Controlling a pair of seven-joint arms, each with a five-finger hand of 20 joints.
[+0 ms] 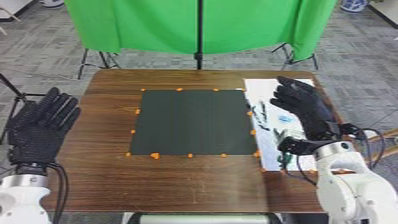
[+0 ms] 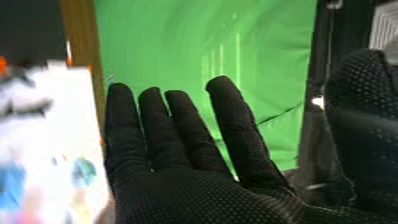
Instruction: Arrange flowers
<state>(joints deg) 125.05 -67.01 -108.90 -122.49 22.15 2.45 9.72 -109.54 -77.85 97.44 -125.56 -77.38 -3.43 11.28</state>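
In the head view my left hand (image 1: 40, 127) is held beside the table's left edge, its fingers straight and holding nothing. My right hand (image 1: 305, 107) is over the white sheet (image 1: 266, 90) on the table's right side, fingers extended and nothing in its grasp. The sheet carries blue, green and dark flowers; the hand and wrist cover part of it. In the right wrist view the right hand (image 2: 195, 195) has straight fingers and its thumb apart, with the white sheet (image 2: 67, 100) beside it. I cannot make out a vase.
A dark square mat (image 1: 191, 122) with small orange pieces around its border lies on the brown table (image 1: 98, 175). Behind the table hangs a green cloth (image 1: 142, 25) on stands. Black cables loop near both wrists.
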